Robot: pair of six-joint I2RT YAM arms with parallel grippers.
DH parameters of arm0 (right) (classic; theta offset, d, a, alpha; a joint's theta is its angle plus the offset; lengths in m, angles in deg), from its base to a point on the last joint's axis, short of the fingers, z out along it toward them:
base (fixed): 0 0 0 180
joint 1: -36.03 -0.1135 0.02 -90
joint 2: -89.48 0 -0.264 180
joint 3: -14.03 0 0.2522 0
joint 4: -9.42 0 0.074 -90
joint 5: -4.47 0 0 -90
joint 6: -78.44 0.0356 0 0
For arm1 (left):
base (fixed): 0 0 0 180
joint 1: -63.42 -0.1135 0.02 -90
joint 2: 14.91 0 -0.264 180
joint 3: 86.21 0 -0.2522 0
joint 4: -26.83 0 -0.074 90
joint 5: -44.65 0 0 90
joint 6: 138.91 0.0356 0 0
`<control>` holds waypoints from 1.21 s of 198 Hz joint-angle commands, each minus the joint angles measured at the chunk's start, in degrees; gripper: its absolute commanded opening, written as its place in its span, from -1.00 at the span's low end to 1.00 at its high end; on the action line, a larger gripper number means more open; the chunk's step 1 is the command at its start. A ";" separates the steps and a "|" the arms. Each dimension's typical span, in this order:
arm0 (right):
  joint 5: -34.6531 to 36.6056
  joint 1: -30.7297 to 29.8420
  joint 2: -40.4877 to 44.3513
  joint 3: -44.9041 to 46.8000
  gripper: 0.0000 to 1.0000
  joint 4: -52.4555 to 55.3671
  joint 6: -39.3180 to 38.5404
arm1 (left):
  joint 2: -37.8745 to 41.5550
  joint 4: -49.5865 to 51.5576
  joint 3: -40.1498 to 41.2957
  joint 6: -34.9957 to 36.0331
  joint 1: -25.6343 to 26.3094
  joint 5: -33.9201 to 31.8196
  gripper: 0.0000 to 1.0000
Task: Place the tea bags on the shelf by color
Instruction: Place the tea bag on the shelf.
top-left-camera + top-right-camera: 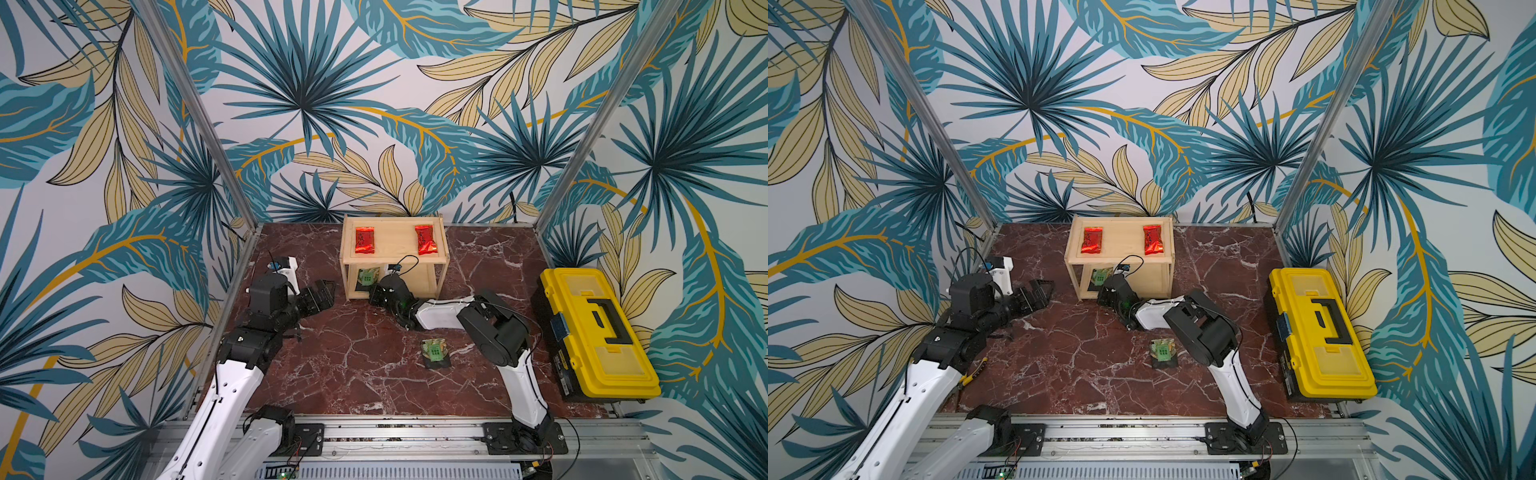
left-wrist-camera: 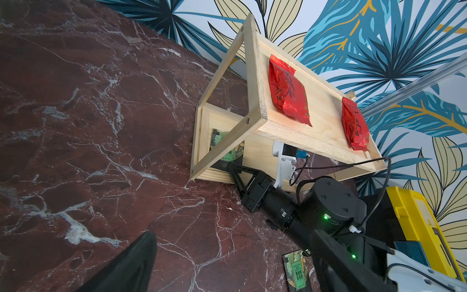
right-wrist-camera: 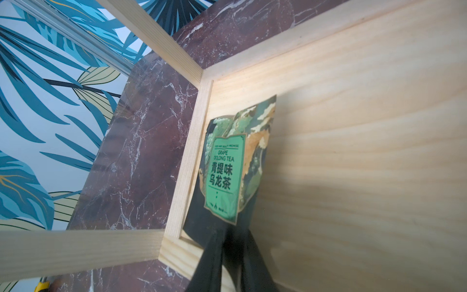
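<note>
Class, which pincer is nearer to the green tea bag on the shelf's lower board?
Right. The right pincer reaches into the shelf, tips at the edge of the green tea bag; the left pincer hangs open beside the shelf, apart from the bag.

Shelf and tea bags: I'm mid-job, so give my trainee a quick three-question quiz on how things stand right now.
1. True or false: both red tea bags lie on the top board of the shelf.
2. Where is the unshelved green tea bag? A) on the yellow toolbox B) on the table C) on the top board
3. Fill in: the right gripper reaches into the shelf's ____ tier.
Key: 1 true; 2 B; 3 lower.
</note>
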 commanded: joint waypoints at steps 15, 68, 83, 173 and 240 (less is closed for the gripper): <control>0.61 0.33 -0.21 -0.36 -0.41 2.02 -1.23 | 1.13 -1.57 1.34 0.94 -0.60 0.38 1.00; 1.30 0.59 0.98 0.41 -0.26 2.77 -1.59 | 1.58 -1.34 1.47 0.94 -0.58 0.37 1.00; 1.25 0.57 1.97 1.46 -0.16 2.61 -1.77 | 1.66 -1.46 1.51 0.94 -0.56 0.42 1.00; 0.52 0.33 7.26 6.94 -0.04 1.81 -3.52 | 2.76 -1.73 1.95 0.94 -0.56 0.66 0.99; 1.58 -7.77 22.34 17.25 -0.05 7.67 -11.41 | 6.10 4.68 2.72 -1.05 3.63 2.97 0.87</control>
